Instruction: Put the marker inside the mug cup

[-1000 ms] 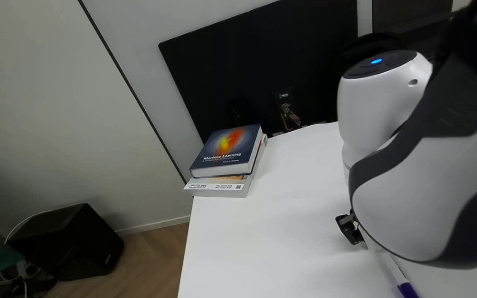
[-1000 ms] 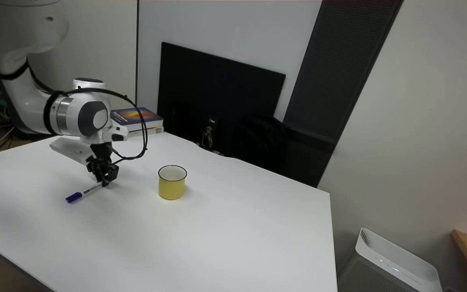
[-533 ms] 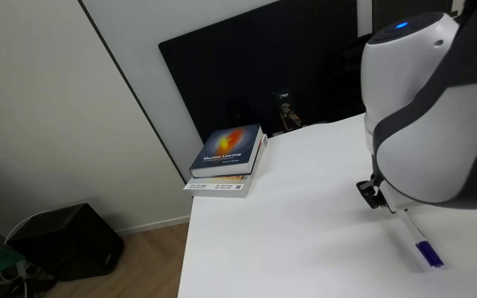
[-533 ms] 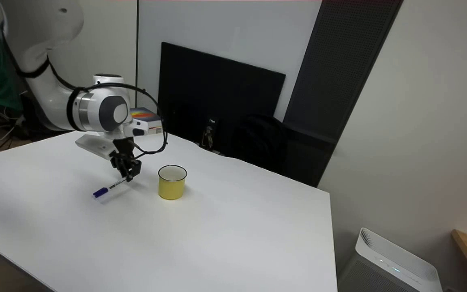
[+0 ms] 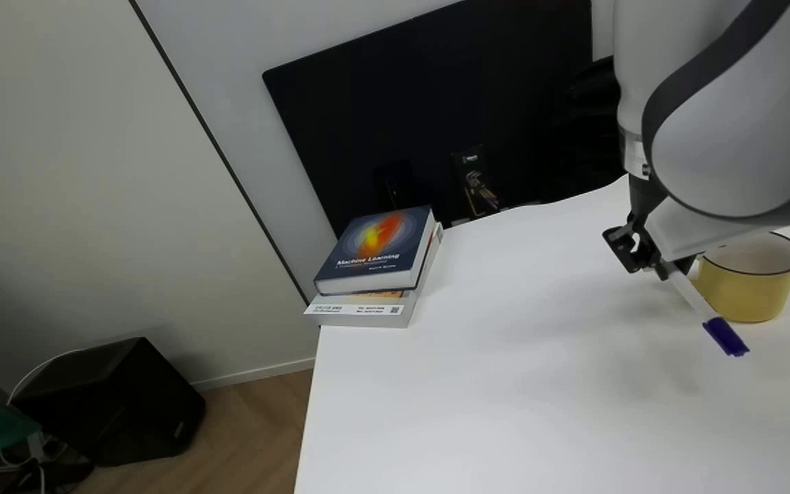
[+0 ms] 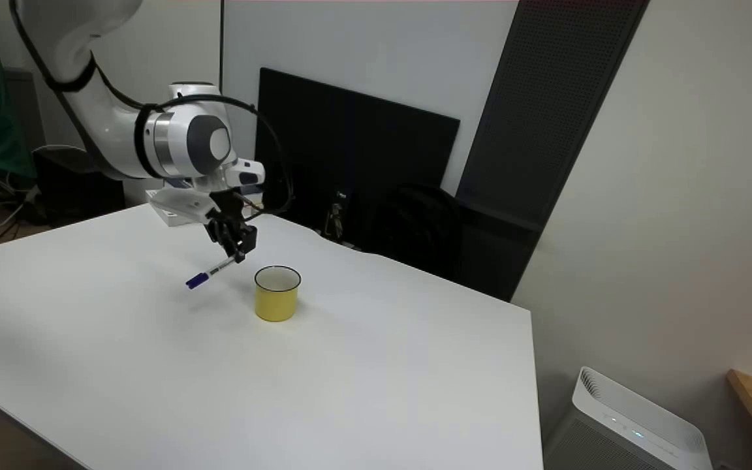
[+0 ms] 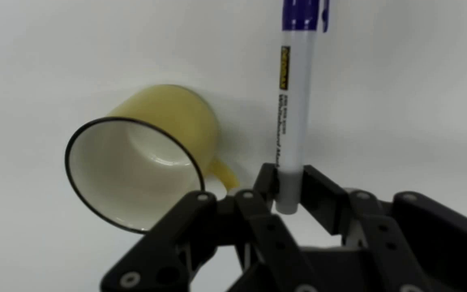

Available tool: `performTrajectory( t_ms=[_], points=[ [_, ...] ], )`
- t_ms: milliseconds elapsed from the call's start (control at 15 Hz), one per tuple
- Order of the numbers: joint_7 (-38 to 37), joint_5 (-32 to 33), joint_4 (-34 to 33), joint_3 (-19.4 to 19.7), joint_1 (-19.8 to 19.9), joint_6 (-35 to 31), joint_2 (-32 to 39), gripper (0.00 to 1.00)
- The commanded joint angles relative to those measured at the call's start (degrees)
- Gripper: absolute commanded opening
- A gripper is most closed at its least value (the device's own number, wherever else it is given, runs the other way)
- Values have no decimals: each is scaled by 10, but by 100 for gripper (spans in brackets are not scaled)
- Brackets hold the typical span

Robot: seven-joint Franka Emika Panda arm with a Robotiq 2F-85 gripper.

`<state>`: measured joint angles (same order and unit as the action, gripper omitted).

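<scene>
The marker (image 7: 296, 101) has a white barrel and a blue-purple cap. My gripper (image 7: 288, 178) is shut on the marker's plain end, and the cap points away from the fingers. In both exterior views the marker (image 5: 698, 304) (image 6: 213, 271) slants down from the gripper (image 5: 666, 269) (image 6: 239, 256), cap end lowest, above the table. The yellow mug (image 6: 276, 305) stands upright with its white inside bare. It lies left of the marker in the wrist view (image 7: 176, 113), its handle towards the fingers. In an exterior view the mug (image 5: 745, 295) is partly behind the gripper.
The white table (image 6: 382, 378) carries a stack of books (image 5: 374, 254) at its far corner. A black monitor (image 6: 350, 143) and a small dark box (image 6: 335, 215) stand behind the table's back edge. An air purifier (image 6: 637, 424) stands beyond the table's right side.
My gripper has moved towards the mug and risen, carrying the marker clear of the table. The mug has come out from behind the arm in an exterior view. The mug has not moved.
</scene>
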<state>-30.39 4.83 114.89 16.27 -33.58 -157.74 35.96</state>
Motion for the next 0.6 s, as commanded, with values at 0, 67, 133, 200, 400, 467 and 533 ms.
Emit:
performTrajectory(
  t_ms=[0, 67, 133, 200, 400, 467, 533],
  points=[
    [-59, 67, 22, 49, -29, 7, -43, 6],
    [-72, 88, 23, 63, -37, 6, -48, 6],
    [-92, 114, 25, 82, -50, 0, -51, 6],
    [-115, 144, 25, 104, -65, -6, -51, 6],
    [-198, 235, 27, 166, -108, -29, -47, 6],
    [-227, 263, 28, 186, -124, -37, -42, 6],
    [-261, 296, 29, 213, -145, -50, -34, 6]
  ],
)
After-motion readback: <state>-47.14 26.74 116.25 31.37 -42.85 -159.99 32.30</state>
